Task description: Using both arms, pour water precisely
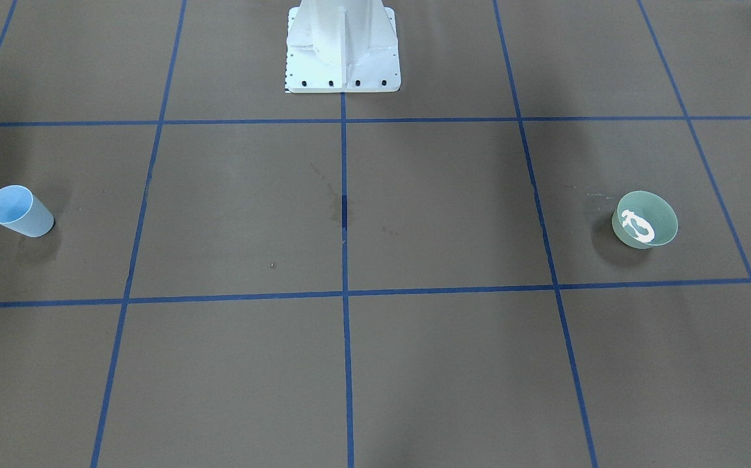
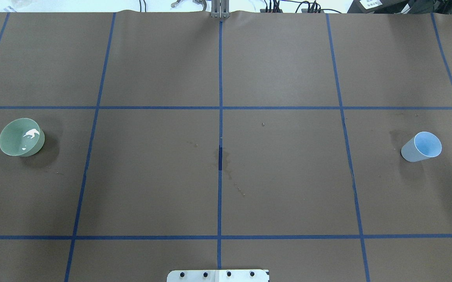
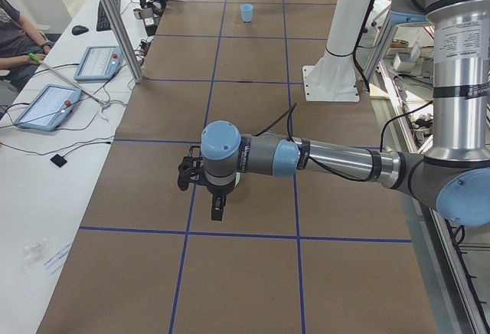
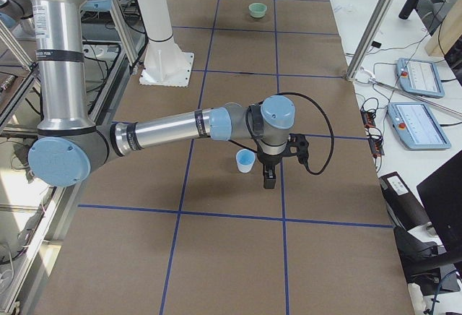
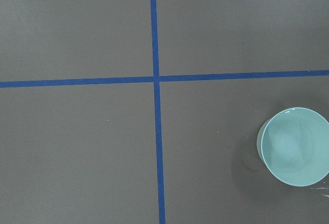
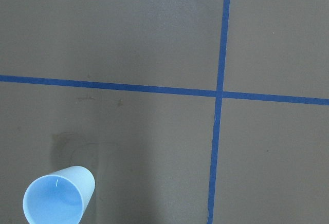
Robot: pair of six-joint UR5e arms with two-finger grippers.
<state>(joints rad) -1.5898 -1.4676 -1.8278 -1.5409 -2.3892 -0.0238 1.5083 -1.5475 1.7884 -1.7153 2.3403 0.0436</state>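
A pale-green bowl (image 2: 19, 138) stands at the table's left end; white glints in it (image 1: 638, 225) look like the water. It also shows in the left wrist view (image 5: 294, 146). A light-blue cup (image 2: 421, 147) stands upright at the right end, also in the right wrist view (image 6: 57, 198). My left gripper (image 3: 218, 211) hangs over the table beside the bowl, which its wrist mostly hides. My right gripper (image 4: 269, 179) hangs just beside the cup (image 4: 245, 160). I cannot tell whether either gripper is open or shut. Neither arm shows in the overhead or front view.
The white pedestal (image 1: 342, 45) stands at the robot's edge of the table, at its middle. Blue tape lines (image 2: 220, 117) grid the brown surface, with faint stains near the middle (image 2: 226, 166). A side bench holds control tablets (image 3: 46, 104), and a seated person (image 3: 15, 35) is beside it.
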